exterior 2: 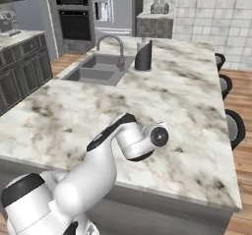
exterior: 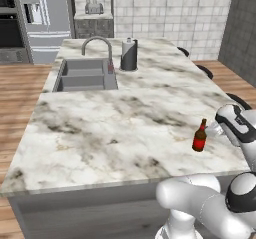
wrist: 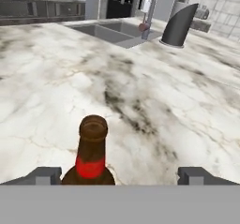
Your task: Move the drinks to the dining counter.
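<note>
A small red-brown beer bottle (exterior: 199,137) stands upright on the marble dining counter (exterior: 125,128), near its right edge. My gripper (exterior: 214,129) sits just to the bottle's right at neck height. In the hand view the beer bottle (wrist: 92,153) rises between the two fingertips (wrist: 44,175), closer to the left one and touching neither. The gripper (wrist: 121,176) is open, with the jaws spread wide on either side of the bottle. In the right base view my own arm covers that part of the dining counter (exterior 2: 187,106).
A grey cylindrical paper towel holder (exterior: 129,54) stands beside the curved faucet (exterior: 97,40) and the inset sink (exterior: 85,75) at the far end. Dark round stools (exterior 2: 235,126) line the counter's right side. Cabinets, ovens and a fridge stand beyond.
</note>
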You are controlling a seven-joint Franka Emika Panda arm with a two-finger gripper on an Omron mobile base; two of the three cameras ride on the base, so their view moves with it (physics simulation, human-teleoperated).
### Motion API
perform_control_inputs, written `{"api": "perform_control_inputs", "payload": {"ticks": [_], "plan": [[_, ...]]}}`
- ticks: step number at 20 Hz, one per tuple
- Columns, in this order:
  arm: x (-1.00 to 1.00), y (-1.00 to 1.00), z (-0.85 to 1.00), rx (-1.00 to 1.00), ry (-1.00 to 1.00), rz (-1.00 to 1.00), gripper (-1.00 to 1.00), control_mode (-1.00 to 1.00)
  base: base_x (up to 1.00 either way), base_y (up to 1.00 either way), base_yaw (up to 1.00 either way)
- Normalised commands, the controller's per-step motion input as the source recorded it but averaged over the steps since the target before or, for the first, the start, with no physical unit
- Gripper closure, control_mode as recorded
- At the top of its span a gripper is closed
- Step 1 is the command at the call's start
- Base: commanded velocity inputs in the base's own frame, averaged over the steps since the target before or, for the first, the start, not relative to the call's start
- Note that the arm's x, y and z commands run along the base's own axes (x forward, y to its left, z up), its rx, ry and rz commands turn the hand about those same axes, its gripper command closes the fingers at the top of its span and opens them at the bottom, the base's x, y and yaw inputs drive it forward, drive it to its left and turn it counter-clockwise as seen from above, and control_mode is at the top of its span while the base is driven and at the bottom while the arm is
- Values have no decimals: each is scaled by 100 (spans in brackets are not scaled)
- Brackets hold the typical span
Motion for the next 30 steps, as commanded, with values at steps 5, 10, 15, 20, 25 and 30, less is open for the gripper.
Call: {"api": "perform_control_inputs", "payload": {"ticks": [5,10,15,20,25,30], "plan": [[-29,-3,57,0,-2,5,-100,-100,0,0,0],[-68,0,74,0,-7,18,-100,-100,0,0,0],[-99,1,77,-2,-17,23,-100,-100,0,0,0],[-86,23,56,-6,-8,25,-100,-100,0,0,0],[-18,61,9,-11,1,17,-100,-100,0,0,0],[0,44,-5,-3,2,2,-100,-100,0,0,0]]}}
